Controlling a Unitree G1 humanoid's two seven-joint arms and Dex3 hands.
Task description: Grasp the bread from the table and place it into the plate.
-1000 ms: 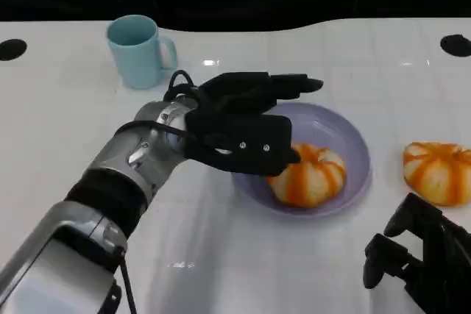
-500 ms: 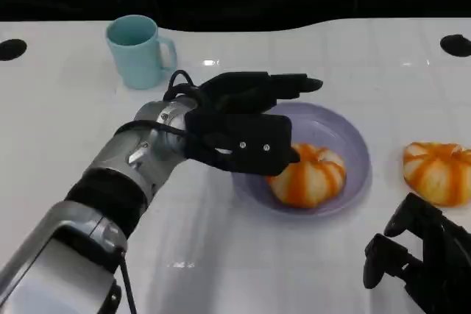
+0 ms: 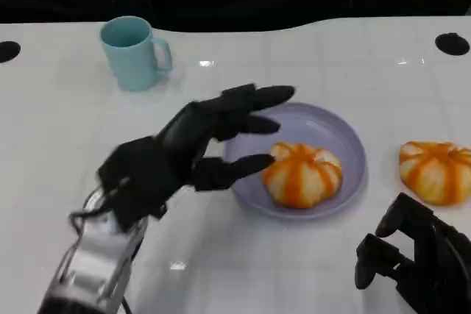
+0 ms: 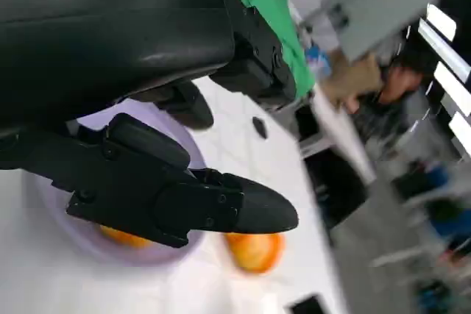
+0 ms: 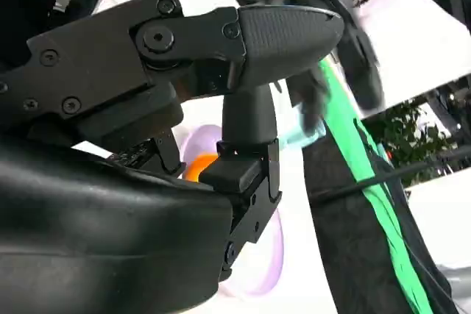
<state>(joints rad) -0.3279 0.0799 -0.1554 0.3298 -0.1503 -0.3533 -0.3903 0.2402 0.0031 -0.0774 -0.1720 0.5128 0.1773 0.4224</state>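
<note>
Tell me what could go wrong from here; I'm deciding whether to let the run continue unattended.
The left hand is open, with fingers spread over the purple plate's rim beside the bread lying in it; a careless pull-back could catch the rim and shift the plate. The blue mug stands on the table beyond that arm, so a wide swing might tip it. A second bread lies on the table near the right hand and could get nudged.

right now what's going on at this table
One bread already lies in the purple plate. The left hand hovers beside the plate, fingers spread and holding nothing. A second bread sits on the white table to the plate's right, with the right hand near it, empty. A blue mug stands at the far left.
</note>
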